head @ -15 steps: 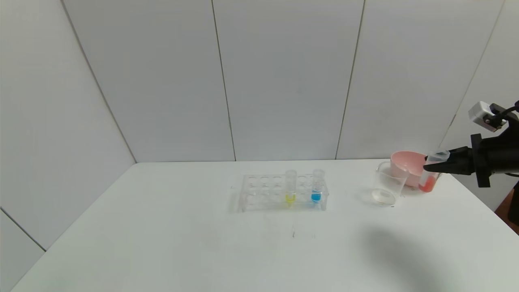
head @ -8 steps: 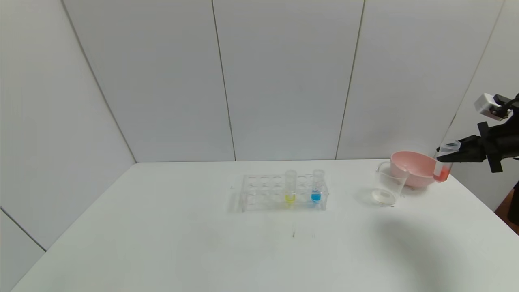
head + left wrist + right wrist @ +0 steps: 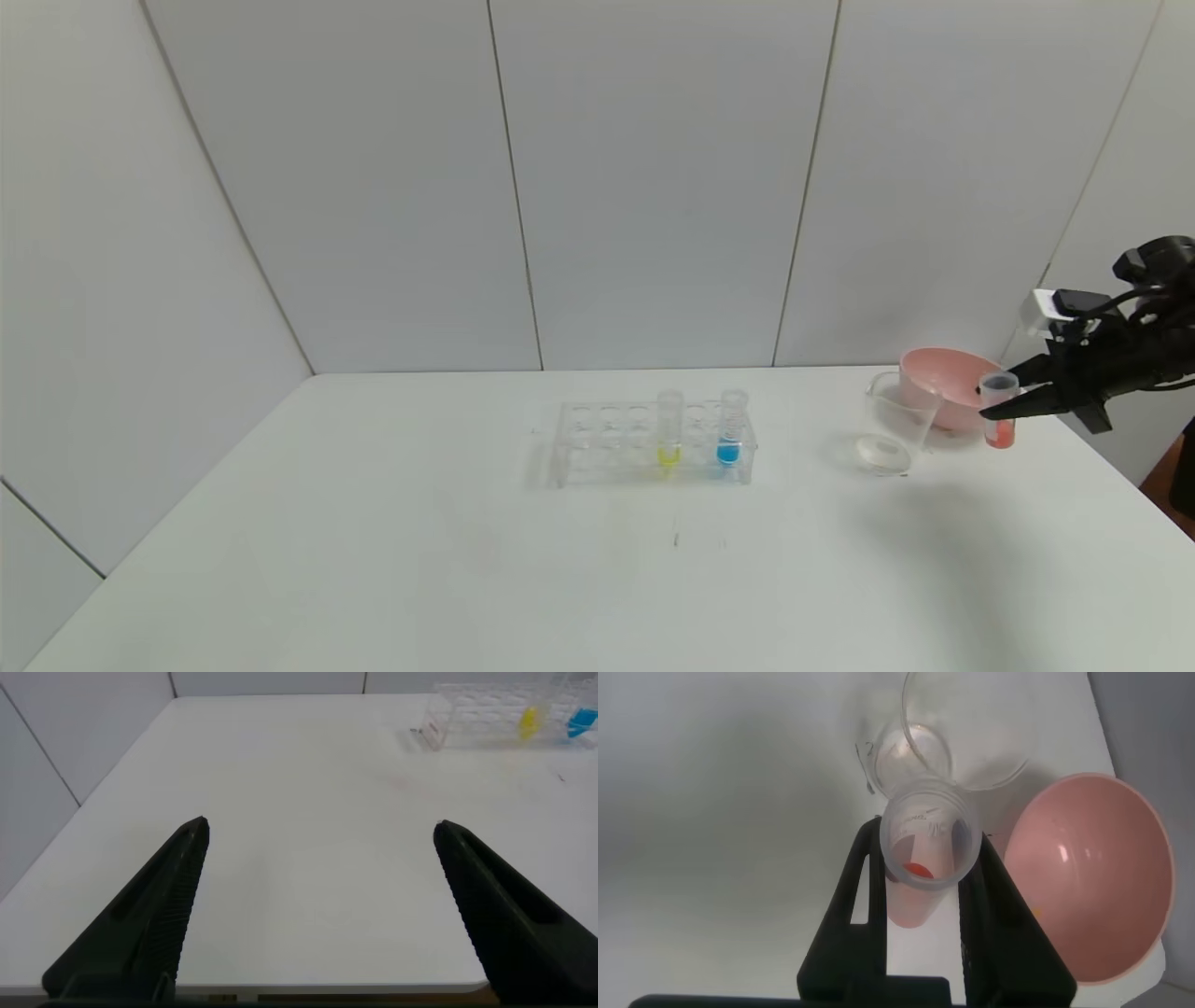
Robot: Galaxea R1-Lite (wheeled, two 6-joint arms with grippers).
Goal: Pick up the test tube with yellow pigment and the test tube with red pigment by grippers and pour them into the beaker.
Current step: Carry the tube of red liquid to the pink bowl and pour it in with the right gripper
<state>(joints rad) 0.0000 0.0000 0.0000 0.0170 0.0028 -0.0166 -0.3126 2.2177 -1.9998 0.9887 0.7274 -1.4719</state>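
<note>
My right gripper (image 3: 1004,401) is shut on the test tube with red pigment (image 3: 998,411) and holds it upright above the table, to the right of the beaker (image 3: 894,425) and in front of the pink bowl. The right wrist view looks down into the tube's mouth (image 3: 930,835) between the fingers (image 3: 861,887), with the beaker (image 3: 966,728) just beyond. The test tube with yellow pigment (image 3: 668,431) stands in the clear rack (image 3: 597,443). My left gripper (image 3: 322,831) is open and empty over the table's near left corner.
A tube with blue liquid (image 3: 731,429) stands in the rack to the right of the yellow one. A pink bowl (image 3: 943,383) sits behind the beaker, close to the table's right edge; it also shows in the right wrist view (image 3: 1092,877).
My right gripper has swung out toward the right edge and come back lower and nearer the beaker, turning the red tube from tilted to upright.
</note>
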